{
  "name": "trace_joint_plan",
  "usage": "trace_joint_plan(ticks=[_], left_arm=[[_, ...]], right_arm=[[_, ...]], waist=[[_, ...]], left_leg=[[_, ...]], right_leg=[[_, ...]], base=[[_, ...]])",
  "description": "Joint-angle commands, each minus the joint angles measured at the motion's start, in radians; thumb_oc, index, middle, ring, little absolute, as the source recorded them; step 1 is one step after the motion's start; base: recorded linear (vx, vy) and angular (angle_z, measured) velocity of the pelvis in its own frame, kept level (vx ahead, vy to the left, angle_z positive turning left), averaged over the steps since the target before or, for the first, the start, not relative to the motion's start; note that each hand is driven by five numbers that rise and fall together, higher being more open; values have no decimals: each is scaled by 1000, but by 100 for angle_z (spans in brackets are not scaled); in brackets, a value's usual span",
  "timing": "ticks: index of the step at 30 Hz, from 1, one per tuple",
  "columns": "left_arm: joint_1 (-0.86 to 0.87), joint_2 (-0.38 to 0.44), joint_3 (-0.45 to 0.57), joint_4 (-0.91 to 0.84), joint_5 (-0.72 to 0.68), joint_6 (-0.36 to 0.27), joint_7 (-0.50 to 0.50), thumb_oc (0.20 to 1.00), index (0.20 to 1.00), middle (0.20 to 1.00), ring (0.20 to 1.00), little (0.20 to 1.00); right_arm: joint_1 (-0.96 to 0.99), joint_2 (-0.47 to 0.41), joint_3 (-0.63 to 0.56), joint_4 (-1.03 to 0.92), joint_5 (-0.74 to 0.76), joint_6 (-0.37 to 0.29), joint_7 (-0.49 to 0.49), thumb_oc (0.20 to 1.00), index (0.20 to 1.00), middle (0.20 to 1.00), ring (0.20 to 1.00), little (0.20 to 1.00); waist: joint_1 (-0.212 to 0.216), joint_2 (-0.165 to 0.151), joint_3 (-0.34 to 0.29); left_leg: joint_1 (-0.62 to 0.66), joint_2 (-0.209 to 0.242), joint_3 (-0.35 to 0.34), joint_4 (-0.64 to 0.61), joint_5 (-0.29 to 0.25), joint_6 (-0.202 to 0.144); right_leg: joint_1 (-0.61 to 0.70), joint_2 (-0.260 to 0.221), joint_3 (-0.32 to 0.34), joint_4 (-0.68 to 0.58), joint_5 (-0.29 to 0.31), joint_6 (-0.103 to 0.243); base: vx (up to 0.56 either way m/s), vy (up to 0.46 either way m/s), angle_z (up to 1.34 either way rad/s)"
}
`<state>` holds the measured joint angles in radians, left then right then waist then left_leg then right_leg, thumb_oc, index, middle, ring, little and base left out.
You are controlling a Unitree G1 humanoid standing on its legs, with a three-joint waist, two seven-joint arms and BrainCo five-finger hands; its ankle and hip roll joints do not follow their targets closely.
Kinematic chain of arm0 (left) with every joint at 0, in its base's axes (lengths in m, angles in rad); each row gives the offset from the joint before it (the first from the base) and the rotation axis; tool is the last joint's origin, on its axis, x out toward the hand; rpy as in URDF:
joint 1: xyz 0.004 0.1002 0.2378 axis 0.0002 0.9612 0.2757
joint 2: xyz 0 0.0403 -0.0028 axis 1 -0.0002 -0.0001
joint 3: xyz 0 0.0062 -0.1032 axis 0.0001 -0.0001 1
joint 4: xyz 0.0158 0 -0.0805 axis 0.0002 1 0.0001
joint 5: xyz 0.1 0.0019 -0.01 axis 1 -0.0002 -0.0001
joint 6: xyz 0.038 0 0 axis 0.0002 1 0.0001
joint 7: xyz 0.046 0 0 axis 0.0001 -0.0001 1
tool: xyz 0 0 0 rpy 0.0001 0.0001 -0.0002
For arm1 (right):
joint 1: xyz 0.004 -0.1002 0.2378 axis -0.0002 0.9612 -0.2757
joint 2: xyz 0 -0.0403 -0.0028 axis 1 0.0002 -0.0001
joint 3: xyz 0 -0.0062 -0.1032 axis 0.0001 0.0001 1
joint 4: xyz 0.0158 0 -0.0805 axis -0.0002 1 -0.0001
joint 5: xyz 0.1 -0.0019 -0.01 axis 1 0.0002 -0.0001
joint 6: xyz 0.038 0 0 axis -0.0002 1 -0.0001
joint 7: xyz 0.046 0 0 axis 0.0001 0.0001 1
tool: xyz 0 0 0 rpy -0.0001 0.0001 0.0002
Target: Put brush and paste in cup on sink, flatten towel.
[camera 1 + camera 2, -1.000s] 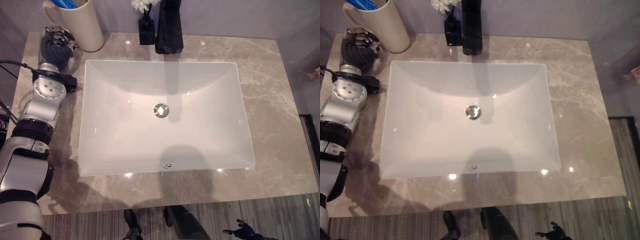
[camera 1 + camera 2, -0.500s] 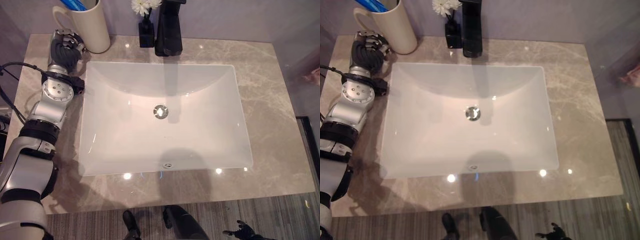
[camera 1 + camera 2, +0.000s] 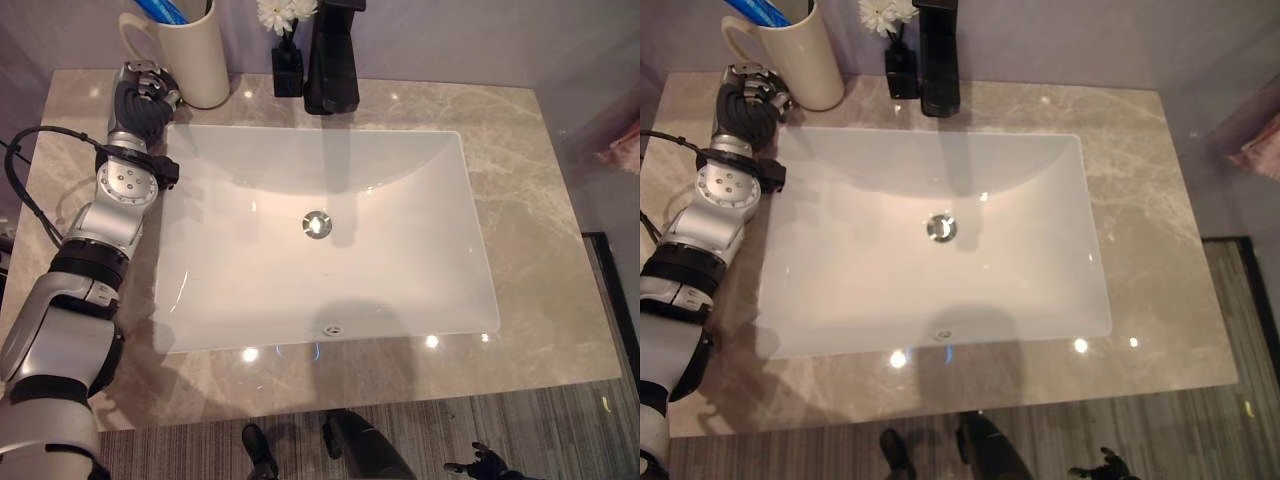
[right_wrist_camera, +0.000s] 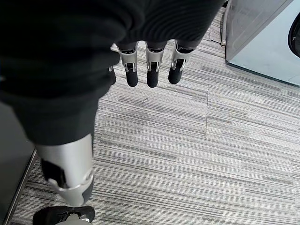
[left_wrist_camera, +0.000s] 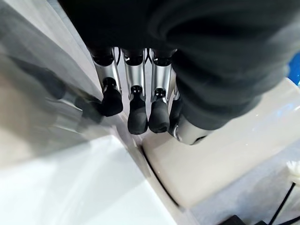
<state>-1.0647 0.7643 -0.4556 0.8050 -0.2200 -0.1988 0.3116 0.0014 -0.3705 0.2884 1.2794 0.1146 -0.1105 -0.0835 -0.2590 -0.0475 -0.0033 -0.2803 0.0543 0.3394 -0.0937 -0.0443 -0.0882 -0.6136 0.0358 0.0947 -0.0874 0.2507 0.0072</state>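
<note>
Left hand [image 3: 141, 93] empty, fingers loosely curled, pushing cup [image 3: 192, 55] to the right at surface's far left corner; right hand [image 4: 147, 70] hanging relaxed. Cup likely rigid, smooth, tippable; gripping body safest.

A cream cup [image 3: 193, 57] with a handle on its left side stands upright on the marble counter at the sink's [image 3: 320, 235] back left corner, just beside the basin rim. A blue item [image 3: 163, 10], probably the brush or paste, leans inside, its end rising above the rim.

Black faucet [image 3: 333, 60] + white flower [image 3: 278, 13] in black vase [image 3: 288, 77], behind basin.
</note>
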Motion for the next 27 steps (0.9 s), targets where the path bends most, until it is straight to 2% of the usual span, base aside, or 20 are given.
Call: trace_joint_plan(ticks=[1, 9, 16, 27], left_arm=[[-23, -96, -36, 57, 5, 3, -1, 200, 200, 200, 200, 200], [-20, -94, -32, 48, -6, -1, 1, 200, 200, 200, 200, 200], [-42, -132, -31, 51, 5, 2, 23, 200, 200, 200, 200, 200], [-30, -139, -17, 57, 20, 5, 36, 200, 200, 200, 200, 200]], right_arm=[[-21, -39, 2, 28, 36, 1, -16, 1000, 1000, 1000, 1000, 1000], [-16, -37, 6, 23, 33, -1, -17, 1000, 1000, 1000, 1000, 1000], [-22, -45, 19, 27, 15, 1, -26, 1000, 1000, 1000, 1000, 1000], [-21, -38, 30, 21, 6, 0, -20, 1000, 1000, 1000, 1000, 1000]], waist=[[-64, 21, 73], [-69, 7, 68], [-69, -2, 65], [-68, -6, 41]], left_leg=[[45, 45, -45, 6, 71, -41], [43, 48, -43, 6, 69, -40], [58, 50, -38, 6, 66, -39], [90, 56, -24, 6, 62, -42]], right_leg=[[56, 45, -50, 0, -34, 75], [49, 53, -46, 0, -30, 75], [60, 59, -41, 0, -35, 73], [79, 75, -32, 0, -44, 70]], base=[[0, 0, 0], [0, 0, 0], [0, 0, 0], [11, -5, -2]])
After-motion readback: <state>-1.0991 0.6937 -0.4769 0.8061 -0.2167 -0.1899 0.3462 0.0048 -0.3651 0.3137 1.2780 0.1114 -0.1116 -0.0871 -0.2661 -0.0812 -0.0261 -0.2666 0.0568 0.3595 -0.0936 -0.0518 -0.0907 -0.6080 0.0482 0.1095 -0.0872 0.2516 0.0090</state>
